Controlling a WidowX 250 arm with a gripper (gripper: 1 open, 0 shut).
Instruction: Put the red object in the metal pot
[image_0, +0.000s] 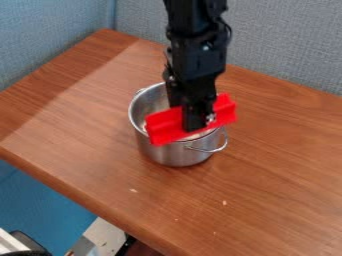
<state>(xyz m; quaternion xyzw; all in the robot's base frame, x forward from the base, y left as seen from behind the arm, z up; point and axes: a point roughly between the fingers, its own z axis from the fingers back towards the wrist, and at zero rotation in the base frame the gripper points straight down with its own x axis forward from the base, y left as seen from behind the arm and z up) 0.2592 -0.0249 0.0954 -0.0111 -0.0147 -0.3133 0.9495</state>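
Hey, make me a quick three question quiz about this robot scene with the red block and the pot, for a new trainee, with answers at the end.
1. True or false: the red object lies flat on the bottom of the metal pot.
2. Multiple choice: what does the pincer hold? A) the pot's handle B) the red object C) nothing
3. Fill in: the pot stands on a ______ table.

Key:
1. False; the block is held up across the pot's opening, level with or just above the rim.
2. B; the pincer is shut on the block near its middle.
3. Wooden.
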